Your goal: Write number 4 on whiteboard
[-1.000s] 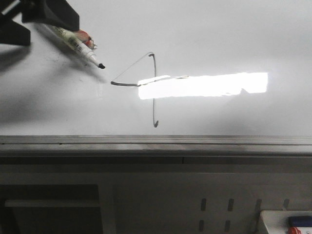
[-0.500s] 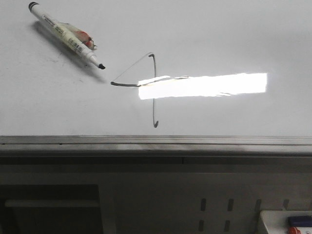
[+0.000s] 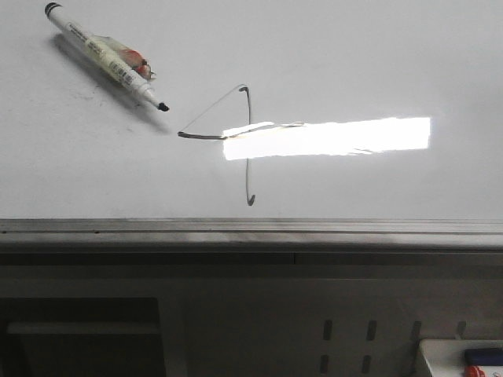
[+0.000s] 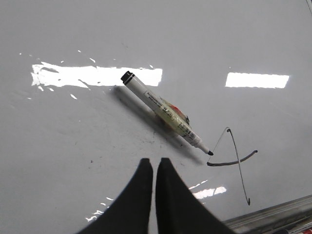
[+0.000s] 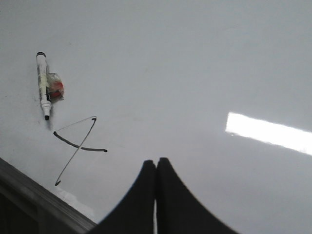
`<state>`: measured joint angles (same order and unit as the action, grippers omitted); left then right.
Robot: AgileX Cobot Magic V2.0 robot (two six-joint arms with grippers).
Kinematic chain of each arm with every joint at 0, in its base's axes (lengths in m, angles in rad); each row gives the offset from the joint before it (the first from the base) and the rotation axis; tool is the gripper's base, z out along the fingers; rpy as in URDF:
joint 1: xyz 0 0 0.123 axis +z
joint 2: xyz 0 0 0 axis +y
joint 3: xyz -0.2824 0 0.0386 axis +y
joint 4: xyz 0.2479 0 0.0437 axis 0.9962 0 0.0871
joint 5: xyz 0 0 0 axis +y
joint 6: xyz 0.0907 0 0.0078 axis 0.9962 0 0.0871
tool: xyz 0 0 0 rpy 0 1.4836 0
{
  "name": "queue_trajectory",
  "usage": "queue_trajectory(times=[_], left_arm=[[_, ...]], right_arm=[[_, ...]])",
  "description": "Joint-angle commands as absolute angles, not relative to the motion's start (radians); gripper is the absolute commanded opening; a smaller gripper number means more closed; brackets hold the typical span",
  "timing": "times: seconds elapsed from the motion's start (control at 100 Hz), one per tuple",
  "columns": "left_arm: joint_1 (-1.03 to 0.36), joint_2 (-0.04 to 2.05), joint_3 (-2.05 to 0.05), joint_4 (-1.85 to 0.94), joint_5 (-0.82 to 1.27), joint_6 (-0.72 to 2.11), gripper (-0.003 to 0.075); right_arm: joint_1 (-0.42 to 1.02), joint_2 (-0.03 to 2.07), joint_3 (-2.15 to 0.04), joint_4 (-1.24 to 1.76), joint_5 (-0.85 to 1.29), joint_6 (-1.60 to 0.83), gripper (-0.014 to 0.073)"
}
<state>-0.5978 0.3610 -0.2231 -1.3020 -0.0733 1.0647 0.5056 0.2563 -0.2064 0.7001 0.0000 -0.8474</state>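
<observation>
The left gripper has withdrawn from the marker, which now lies free beside the number 4 on the whiteboard; both grippers' jaws are closed, empty. The writing looks finished.

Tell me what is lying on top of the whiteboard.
On the large glossy white whiteboard lies an uncapped white marker pen, beside the thin dark hand-drawn number 4. A bright glare patch hides part of its horizontal bar.

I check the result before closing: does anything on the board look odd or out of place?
Yes. The marker lies uncapped on the whiteboard, tip near the number 4; no cap is visible. The 4 is complete but its diagonal is faint. Both grippers are shut and empty.
</observation>
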Motion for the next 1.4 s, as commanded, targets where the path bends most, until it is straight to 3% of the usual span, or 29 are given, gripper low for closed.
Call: queue_trajectory(times=[0.0,0.45,0.62,0.87,1.1,1.39], left_arm=[[-0.599,0.365,-0.248,-1.298,-0.089,1.058,-0.002],[-0.597,0.351,-0.24,-1.26,-0.089,1.058,-0.002],[-0.521,0.26,-0.234,-0.812,-0.033,0.963,-0.002],[-0.268,0.106,-0.097,-0.034,0.0,0.121,-0.002],[-0.166,0.034,0.025,-0.02,0.018,0.056,-0.002],[-0.168,-0.03,0.038,-0.025,0.285,0.056,-0.002]], right_arm=[[0.501,0.261,-0.231,0.703,-0.073,-0.848,-0.0064],[0.501,0.261,-0.231,0.703,-0.073,-0.848,-0.0064],[0.501,0.261,-0.231,0.703,-0.073,-0.848,-0.0064],[0.501,0.261,-0.231,0.703,-0.073,-0.848,-0.0064],[0.501,0.261,-0.231,0.703,-0.073,-0.848,-0.0064],[0.501,0.261,-0.231,0.703,-0.073,-0.848,-0.0064]])
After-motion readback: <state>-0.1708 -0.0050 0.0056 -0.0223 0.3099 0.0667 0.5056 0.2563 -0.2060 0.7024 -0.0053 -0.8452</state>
